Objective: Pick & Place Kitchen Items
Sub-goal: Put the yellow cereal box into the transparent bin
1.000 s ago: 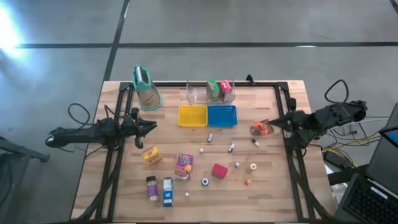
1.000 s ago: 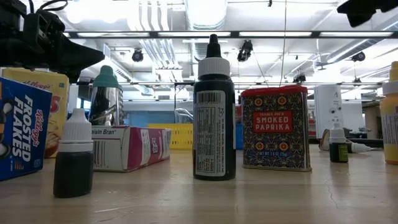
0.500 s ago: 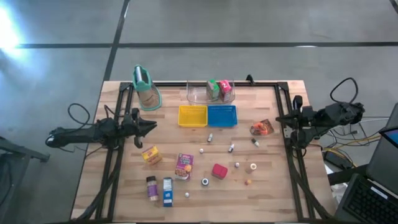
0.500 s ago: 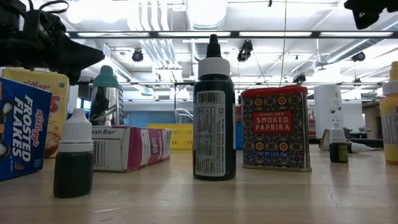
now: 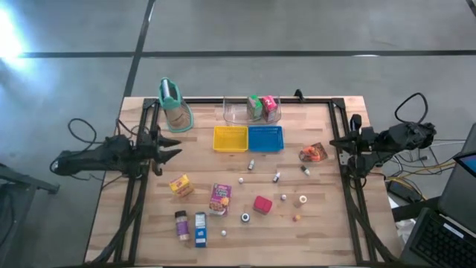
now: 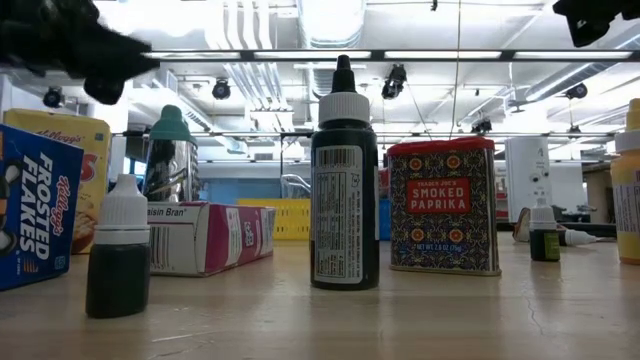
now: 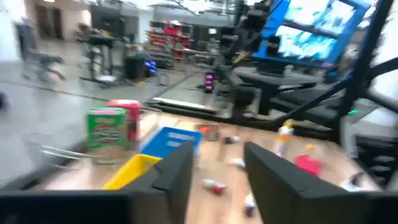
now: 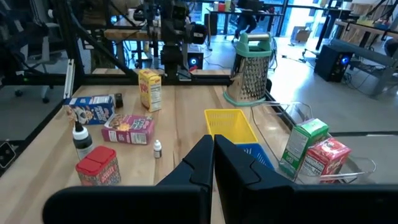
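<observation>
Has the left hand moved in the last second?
Yes. The left hand has risen a little and opened wider.

"Smoked Paprika" on red tin (image 6: 443, 206)

A tall dark bottle (image 6: 345, 180) with a white collar and black pointed tip stands upright near the middle of the wooden surface (image 6: 400, 320). Just beside it stands a red smoked-paprika tin (image 6: 443, 206), upright, its label facing the camera. On the bottle's other side a pink raisin-bran carton (image 6: 208, 237) lies flat, and nearer the camera a small dropper bottle (image 6: 119, 248) with a white cap stands upright. Past that, at the picture's edge, stand a blue frosted-flakes carton (image 6: 25, 205) and a yellow carton (image 6: 75, 165) behind it. Far beyond the paprika tin sits a tiny green bottle (image 6: 545, 238). A dark arm (image 6: 75, 45) hangs blurred above the cartons; another dark arm part (image 6: 597, 16) shows in the opposite upper corner.
</observation>
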